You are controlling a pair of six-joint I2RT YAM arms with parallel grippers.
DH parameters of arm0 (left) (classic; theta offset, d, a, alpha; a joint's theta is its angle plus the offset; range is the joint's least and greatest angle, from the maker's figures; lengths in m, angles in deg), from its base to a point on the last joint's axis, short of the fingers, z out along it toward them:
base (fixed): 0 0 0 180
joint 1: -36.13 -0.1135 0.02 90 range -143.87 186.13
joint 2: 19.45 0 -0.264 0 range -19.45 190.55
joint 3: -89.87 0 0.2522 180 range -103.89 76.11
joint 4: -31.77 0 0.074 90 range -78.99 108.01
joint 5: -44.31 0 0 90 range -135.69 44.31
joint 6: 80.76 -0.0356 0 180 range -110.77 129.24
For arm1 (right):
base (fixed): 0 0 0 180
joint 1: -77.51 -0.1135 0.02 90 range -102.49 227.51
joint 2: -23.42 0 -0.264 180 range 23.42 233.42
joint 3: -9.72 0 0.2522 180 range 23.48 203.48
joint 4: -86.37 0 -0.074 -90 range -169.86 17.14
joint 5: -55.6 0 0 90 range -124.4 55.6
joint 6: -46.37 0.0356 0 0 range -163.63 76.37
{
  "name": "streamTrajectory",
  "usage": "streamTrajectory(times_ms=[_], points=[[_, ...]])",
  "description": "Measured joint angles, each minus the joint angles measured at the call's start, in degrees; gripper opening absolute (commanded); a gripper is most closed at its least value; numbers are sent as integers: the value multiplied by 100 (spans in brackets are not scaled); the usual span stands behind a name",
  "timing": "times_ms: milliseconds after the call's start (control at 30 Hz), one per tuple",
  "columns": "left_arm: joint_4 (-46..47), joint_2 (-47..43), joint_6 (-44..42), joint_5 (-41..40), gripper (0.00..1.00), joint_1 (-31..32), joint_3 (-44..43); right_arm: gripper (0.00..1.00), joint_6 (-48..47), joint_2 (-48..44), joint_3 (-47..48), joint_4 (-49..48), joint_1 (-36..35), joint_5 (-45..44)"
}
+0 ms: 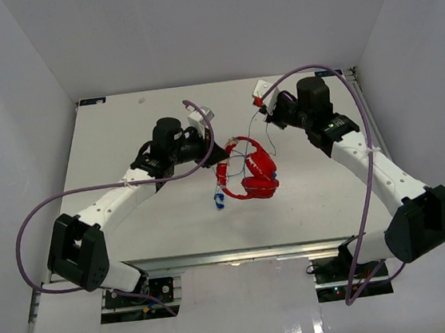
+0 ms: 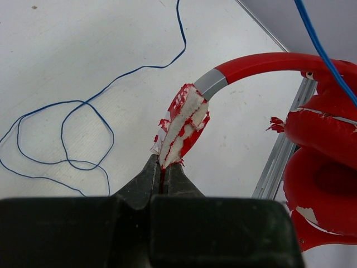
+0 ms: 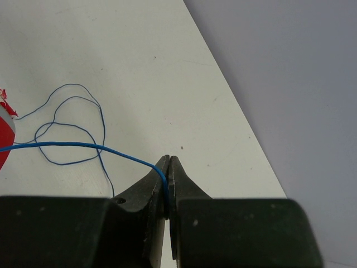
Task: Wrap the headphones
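The red headphones (image 1: 257,172) hang over mid-table, earcups folded together. My left gripper (image 1: 217,161) is shut on the worn, padded end of the headband (image 2: 184,120), jaws pressed together just below the torn white-and-red padding. The earcups (image 2: 326,167) are to its right. The thin blue cord (image 2: 67,134) lies in loose loops on the table. Its blue plug (image 1: 219,200) rests in front of the headphones. My right gripper (image 1: 265,113) is shut on the cord (image 3: 83,146), which runs taut to the left towards the headphones (image 3: 3,142). More loops (image 3: 70,123) lie beyond.
The white table (image 1: 122,130) is boxed by white walls at the back and sides. Its right edge (image 3: 234,106) runs well to the right of my right gripper. An aluminium rail (image 2: 279,162) lines the near edge. Purple cables (image 1: 50,206) arch over both arms.
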Motion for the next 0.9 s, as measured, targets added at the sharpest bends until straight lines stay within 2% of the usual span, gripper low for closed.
streamTrajectory(times_ms=[533, 900], points=[[25, -443, -80, 262, 0, 108, 0, 8, 824, 570, 2, -126, 353, -175], [22, -536, -101, 272, 0, 125, 0, 8, 1157, 612, 2, -135, 493, -210]])
